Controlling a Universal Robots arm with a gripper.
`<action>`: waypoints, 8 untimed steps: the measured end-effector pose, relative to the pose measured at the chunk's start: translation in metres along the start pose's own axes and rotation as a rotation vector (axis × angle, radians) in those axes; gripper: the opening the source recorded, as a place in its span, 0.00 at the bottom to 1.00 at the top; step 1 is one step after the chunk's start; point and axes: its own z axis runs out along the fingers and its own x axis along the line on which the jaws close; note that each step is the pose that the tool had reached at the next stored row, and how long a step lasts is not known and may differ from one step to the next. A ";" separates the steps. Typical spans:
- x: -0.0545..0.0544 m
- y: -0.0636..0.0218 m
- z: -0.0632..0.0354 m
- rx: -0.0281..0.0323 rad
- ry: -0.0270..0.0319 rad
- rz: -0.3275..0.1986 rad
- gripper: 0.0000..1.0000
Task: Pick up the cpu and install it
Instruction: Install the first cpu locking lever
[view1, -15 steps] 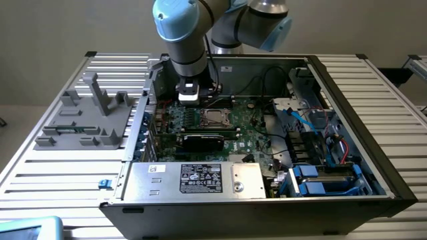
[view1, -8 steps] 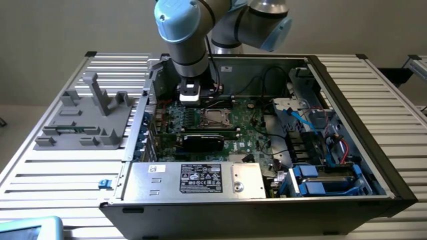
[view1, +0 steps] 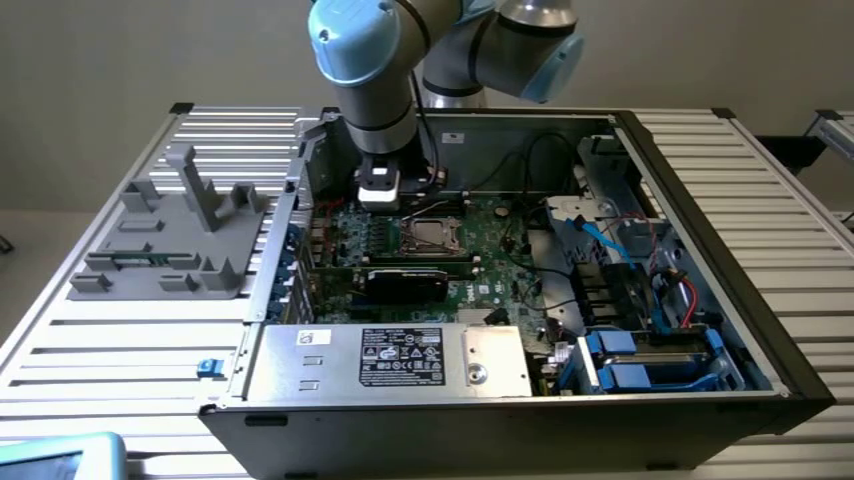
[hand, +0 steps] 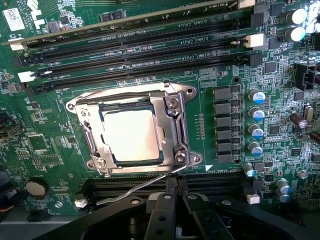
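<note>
Green motherboard (hand: 45, 145) | cpu (hand: 134, 134) lying within socket frame (hand: 172, 125) | memory slots (hand: 130, 45) beside | fingers (hand: 161, 217) pressed together, empty

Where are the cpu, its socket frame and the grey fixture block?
cpu (hand: 134, 135), wrist view, middle of shiny top.
socket frame (hand: 172, 129), wrist view, metal side bar.
grey fixture block (view1: 171, 245), exterior view, flat base.

An open computer case (view1: 694, 200) is set on a slatted table (view1: 120, 340). The gripper (view1: 382, 203) is lowered over the motherboard (view1: 487, 262), just beside the socket (view1: 411, 238), in which the cpu (view1: 431, 236) is seated. A grey fixture block (view1: 174, 240) is placed along the table's edge at the exterior view's left.
</note>
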 end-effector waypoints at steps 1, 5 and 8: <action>0.000 0.0000 0.0000 -0.0005 0.0012 0.003 0.11; 0.000 0.0001 0.0003 -0.0031 0.0085 0.025 0.11; 0.000 0.0001 0.0004 -0.0043 0.0118 0.035 0.11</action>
